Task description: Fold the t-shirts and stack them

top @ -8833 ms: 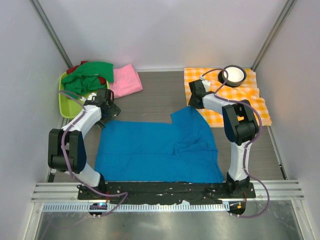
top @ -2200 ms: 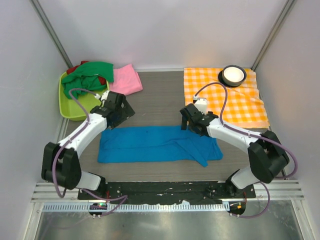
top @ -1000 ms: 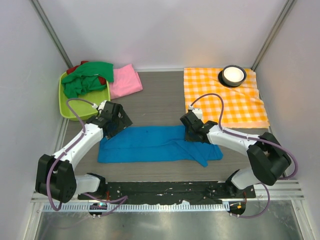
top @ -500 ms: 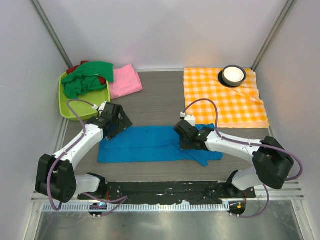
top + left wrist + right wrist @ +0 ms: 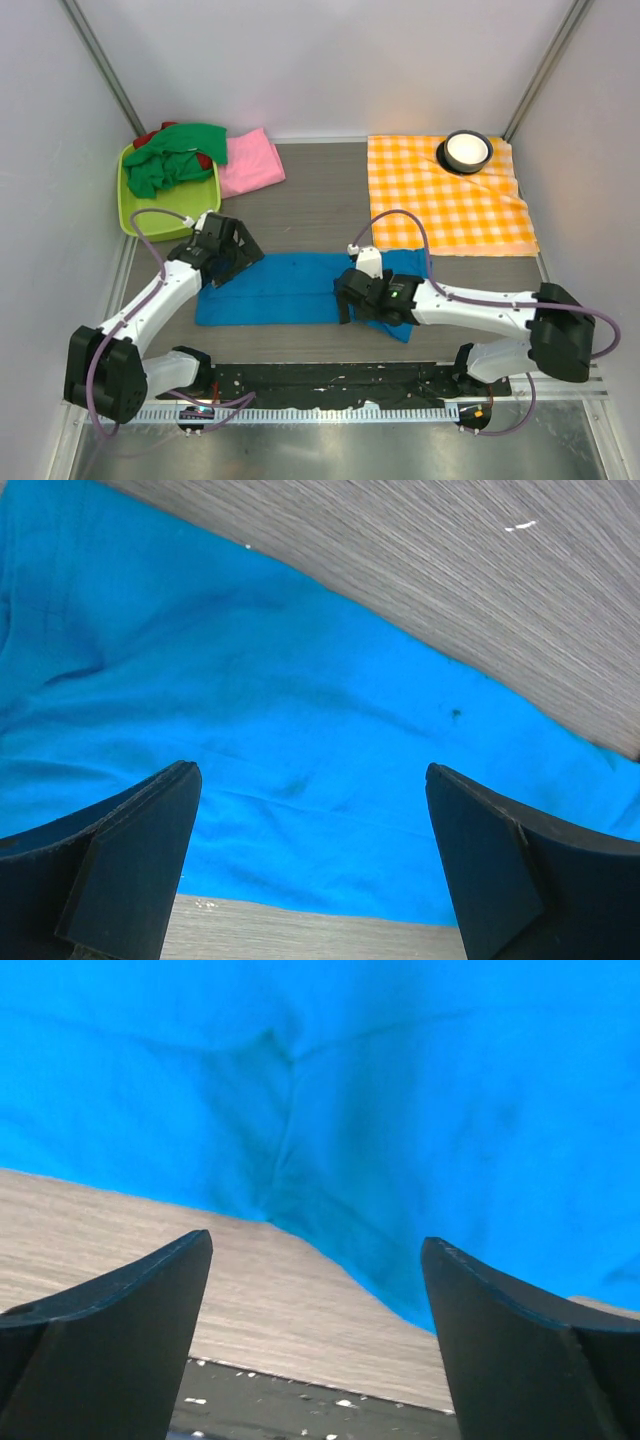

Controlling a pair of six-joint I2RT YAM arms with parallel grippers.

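The bright blue t-shirt (image 5: 290, 288) lies folded into a long flat band across the near middle of the table. It fills the left wrist view (image 5: 250, 730) and the right wrist view (image 5: 400, 1090). My left gripper (image 5: 228, 268) hovers open over the band's left end, nothing between its fingers (image 5: 130, 870). Over the right part, my right gripper (image 5: 352, 305) stands open above the near edge, its fingers (image 5: 520, 1340) empty. A pink t-shirt (image 5: 250, 163) lies folded at the back left. A green t-shirt (image 5: 175, 155) and a bit of red t-shirt (image 5: 147, 139) lie heaped in the lime bin (image 5: 135, 215).
An orange-and-white checked cloth (image 5: 450, 195) covers the back right, with a black-rimmed white bowl (image 5: 466, 150) on its far edge. White walls close the sides. The black base rail (image 5: 330, 378) runs along the near edge.
My right gripper slid left and nearer along the blue t-shirt, folding the right flap over, then opened and let go. The left gripper shifted slightly nearer and stayed open.
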